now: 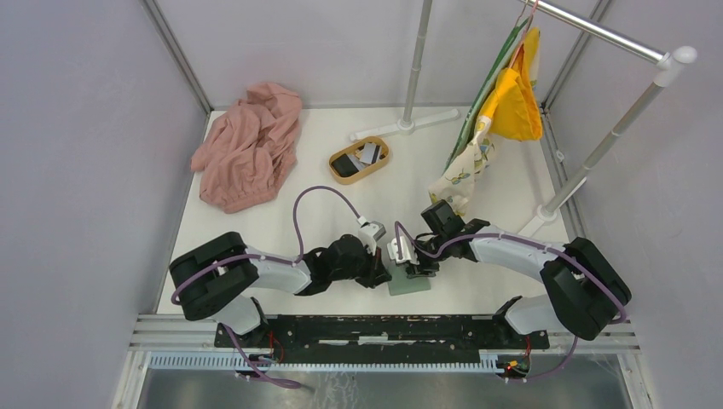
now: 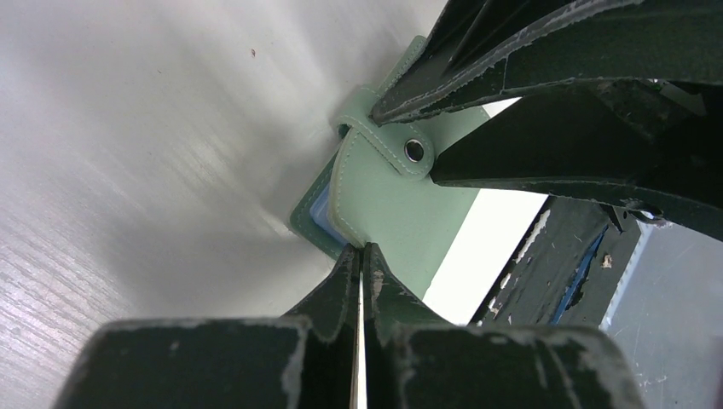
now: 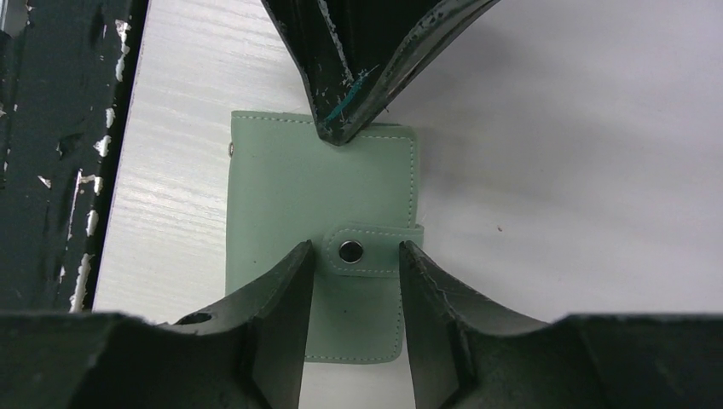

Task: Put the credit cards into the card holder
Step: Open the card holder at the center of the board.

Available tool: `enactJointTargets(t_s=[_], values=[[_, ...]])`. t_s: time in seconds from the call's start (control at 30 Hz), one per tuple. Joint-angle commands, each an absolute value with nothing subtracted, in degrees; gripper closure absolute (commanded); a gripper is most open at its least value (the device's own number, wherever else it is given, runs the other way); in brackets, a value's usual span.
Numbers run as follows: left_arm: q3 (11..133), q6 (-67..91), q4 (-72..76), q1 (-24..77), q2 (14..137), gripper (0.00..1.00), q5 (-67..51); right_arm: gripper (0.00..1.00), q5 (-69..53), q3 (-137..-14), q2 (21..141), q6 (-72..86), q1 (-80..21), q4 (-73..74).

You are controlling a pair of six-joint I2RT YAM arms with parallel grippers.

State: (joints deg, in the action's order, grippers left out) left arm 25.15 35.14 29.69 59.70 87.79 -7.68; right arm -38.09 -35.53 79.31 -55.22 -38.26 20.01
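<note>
Green holder (image 1: 411, 281) lies closed at the desk's (image 1: 401, 192) near edge, cards (image 1: 368, 153) well apart in tray (image 1: 349, 180) | left wrist: left jaws clenched, tips at holder edge | right wrist: right jaws released, straddling snap tab (image 3: 362, 250)

No words, brand names, numbers or signs can be read in any of the three views. The credit cards (image 1: 359, 157) lie in a wooden tray (image 1: 332, 164) at the far side of the counter (image 1: 256, 226). They show pale patches on their faces, but from the overhead view these are too small to make out as lettering. The card holder (image 3: 315, 196), seen close up from both wrist views, shows only a green face with stitching and a metal snap (image 3: 349, 250), with nothing legible on it.
</note>
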Motion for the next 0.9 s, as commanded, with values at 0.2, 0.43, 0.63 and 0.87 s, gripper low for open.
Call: enactJointTargets(t_s=[0.2,0.43,0.63,0.87], values=[[25.4,34.0,31.8,60.0,89.4,0.98,-10.2,0.87,-32.1,-35.9,79.7,-51.3,-39.3,14.7],[25.4,34.1,32.5,60.0,91.2,0.98,-10.6,1.0,-29.7,-34.6,76.3,-48.3,-38.3,10.9],[26.0,33.6,30.5,60.0,91.0,0.98,-9.4,1.0,-29.6,-34.3,74.0,-44.3,-35.4,7.8],[29.0,30.3,24.5,59.7,88.3,0.98,-6.4,1.0,-37.1,-33.8,71.0,-40.0,-30.2,6.3]])
